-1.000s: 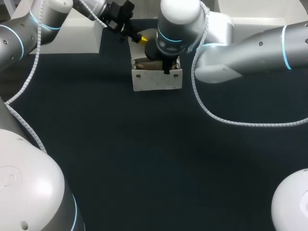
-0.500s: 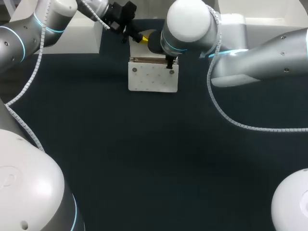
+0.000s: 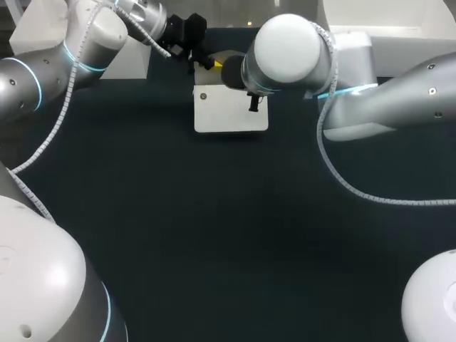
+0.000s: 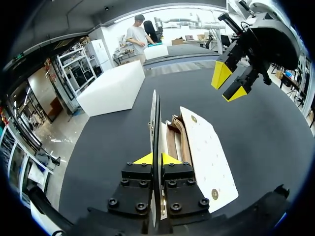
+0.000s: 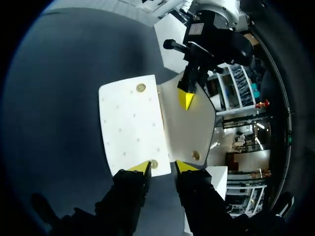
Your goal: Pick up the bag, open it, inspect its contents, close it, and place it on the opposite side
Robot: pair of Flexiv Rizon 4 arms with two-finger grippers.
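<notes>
The white bag (image 3: 230, 108) with gold studs sits at the far middle of the dark table, showing its flat white face from above. My left gripper (image 4: 156, 160) is shut on the thin upright back flap (image 4: 153, 118) at the bag's far edge; one of its yellow fingertips (image 3: 214, 63) shows overhead. Brown contents (image 4: 176, 140) are visible in the narrow slit of the mouth. My right gripper (image 4: 229, 82) hangs above the bag, open, with nothing between its fingers. In its own view the right gripper (image 5: 162, 167) looks down on the bag (image 5: 133, 128). Overhead, its wrist hides it.
A white block (image 4: 113, 91) stands on the table to the left of the bag, near the back edge. My right arm (image 3: 370, 100) stretches in across the far right of the table. The dark tabletop (image 3: 228, 228) lies open toward the front.
The bag's mouth has gone from wide open with brown contents showing to nearly closed. My right gripper has lifted out of the mouth and its fingers have narrowed. The left arm shifted slightly.
</notes>
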